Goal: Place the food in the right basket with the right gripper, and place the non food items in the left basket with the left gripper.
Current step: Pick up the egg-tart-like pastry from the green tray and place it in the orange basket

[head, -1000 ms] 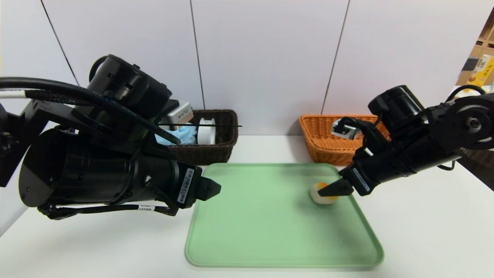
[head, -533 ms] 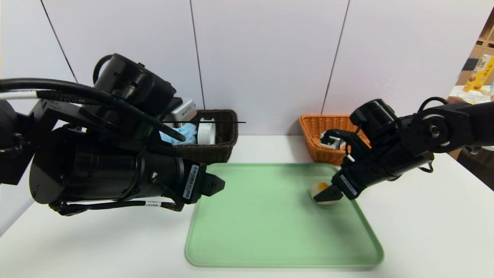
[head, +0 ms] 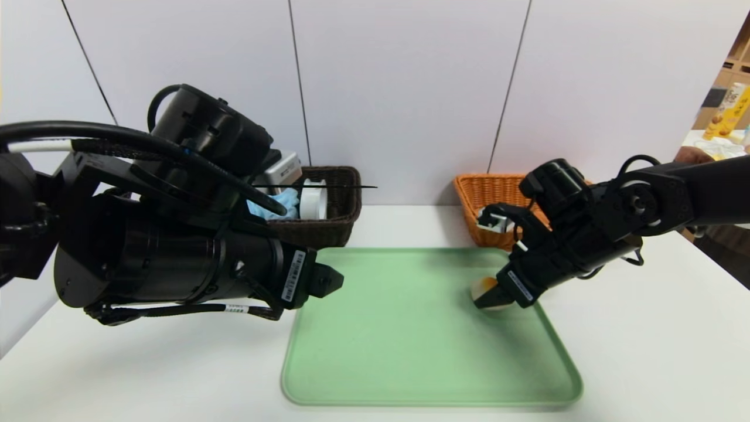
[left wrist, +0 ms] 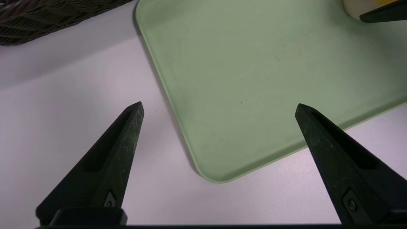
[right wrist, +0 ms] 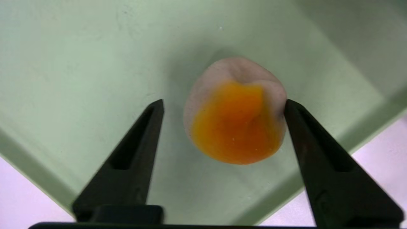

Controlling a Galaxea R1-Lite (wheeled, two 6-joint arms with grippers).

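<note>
A piece of food (head: 481, 287), white with an orange centre, lies on the green tray (head: 410, 346) near its right edge. My right gripper (head: 492, 298) is low over it and closing. In the right wrist view the food (right wrist: 237, 124) sits between the fingers of the right gripper (right wrist: 223, 101): one fingertip touches its side and a gap shows at the other. My left gripper (left wrist: 219, 105) hangs open and empty above the tray's (left wrist: 254, 73) near left corner, and in the head view the left gripper (head: 328, 281) sits by the tray's left edge.
The dark brown left basket (head: 337, 220) at the back holds a white roll (head: 313, 199) and a blue cloth (head: 280, 204). The orange right basket (head: 486, 220) stands behind the right arm, partly hidden by it. A white table surrounds the tray.
The right arm has come down and leftward over the food, and its jaws have narrowed around it. The left arm has drifted slightly right and stays open.
</note>
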